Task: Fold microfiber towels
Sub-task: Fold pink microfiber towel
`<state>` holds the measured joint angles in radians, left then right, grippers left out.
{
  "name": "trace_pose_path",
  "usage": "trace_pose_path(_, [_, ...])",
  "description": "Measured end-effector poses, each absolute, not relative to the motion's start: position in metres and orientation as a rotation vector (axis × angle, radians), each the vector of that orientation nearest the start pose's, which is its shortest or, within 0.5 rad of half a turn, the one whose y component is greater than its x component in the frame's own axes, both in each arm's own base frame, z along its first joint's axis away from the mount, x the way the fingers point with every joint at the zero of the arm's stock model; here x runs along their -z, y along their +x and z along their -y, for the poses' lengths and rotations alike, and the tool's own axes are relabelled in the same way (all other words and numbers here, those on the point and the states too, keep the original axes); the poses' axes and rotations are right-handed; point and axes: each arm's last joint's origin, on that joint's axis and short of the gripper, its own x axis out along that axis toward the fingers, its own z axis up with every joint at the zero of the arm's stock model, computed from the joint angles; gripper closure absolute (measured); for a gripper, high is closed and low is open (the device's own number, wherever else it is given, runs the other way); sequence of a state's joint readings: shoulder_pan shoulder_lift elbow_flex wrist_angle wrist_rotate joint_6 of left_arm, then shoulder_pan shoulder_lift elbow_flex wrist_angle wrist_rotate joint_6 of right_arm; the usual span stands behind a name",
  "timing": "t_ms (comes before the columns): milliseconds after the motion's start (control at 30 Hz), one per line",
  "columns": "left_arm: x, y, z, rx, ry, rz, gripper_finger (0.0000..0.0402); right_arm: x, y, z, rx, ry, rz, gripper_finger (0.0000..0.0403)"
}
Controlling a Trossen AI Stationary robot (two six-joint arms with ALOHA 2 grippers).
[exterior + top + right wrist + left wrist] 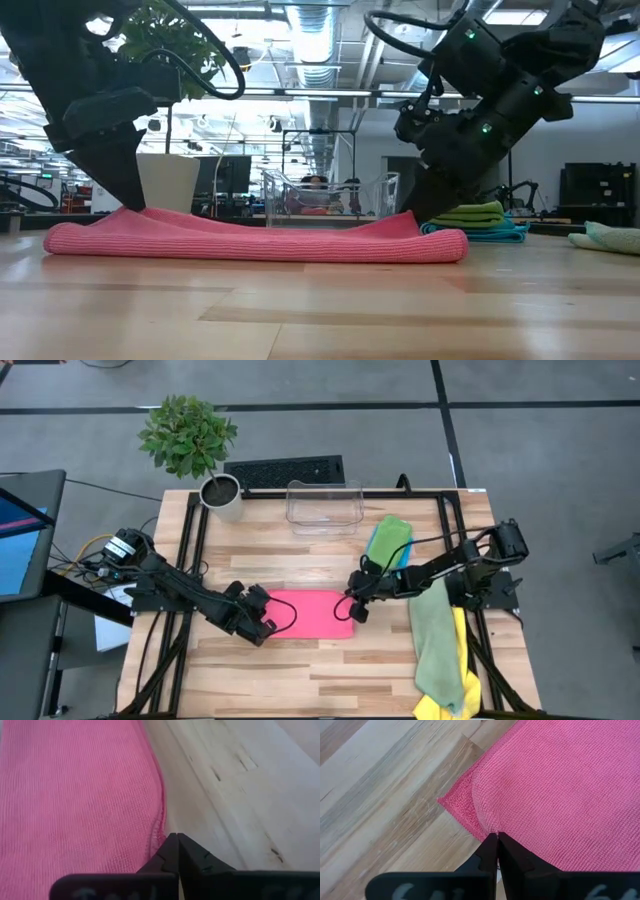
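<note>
Overhead: pink towel (312,615) is lying mid-table (330,670), left gripper (262,628) and right gripper (354,610) pinching opposite ends. Level view: cloth is sagging flat, soft and light. Wrist views: both pairs of fingers (496,851) are biting closed at doubled edges; corners look likeliest to hold.

Bright, even overhead light — soft shadows, sharp.

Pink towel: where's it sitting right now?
In the high view the pink towel lies flat at the table's centre, with the left hand at its left edge and the right hand at its right edge, below the clear bin.
</note>
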<state>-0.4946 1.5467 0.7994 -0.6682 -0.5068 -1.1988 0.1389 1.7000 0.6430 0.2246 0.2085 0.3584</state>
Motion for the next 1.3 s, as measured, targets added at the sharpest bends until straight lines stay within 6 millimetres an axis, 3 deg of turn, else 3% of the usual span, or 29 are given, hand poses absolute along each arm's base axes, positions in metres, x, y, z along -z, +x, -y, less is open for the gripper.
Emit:
trace_pose_path(167, [-0.153,0.225,0.106,-0.698,-0.366,-1.003,0.0401,-0.116,0.294,-0.04,0.185,0.175,-0.776,0.039])
trace_pose_path(333, [-0.153,0.225,0.106,-0.698,-0.366,-1.002,0.0401,-0.123,0.3,-0.048,0.151,0.149,-0.752,0.0376])
trace_pose_path(667, [-0.153,0.225,0.106,-0.697,-0.368,-1.004,0.0401,-0.118,0.298,-0.048,0.17,0.119,-0.787,0.039])
trace_pose_path(967, [-0.153,0.225,0.106,-0.695,-0.364,-1.005,0.0401,-0.114,0.292,-0.053,0.205,0.111,-0.836,0.0377])
trace_pose_path(1300, [-0.153,0.225,0.106,-0.693,-0.36,-1.006,0.0401,-0.109,0.288,-0.038,0.276,0.115,-0.88,0.0379])
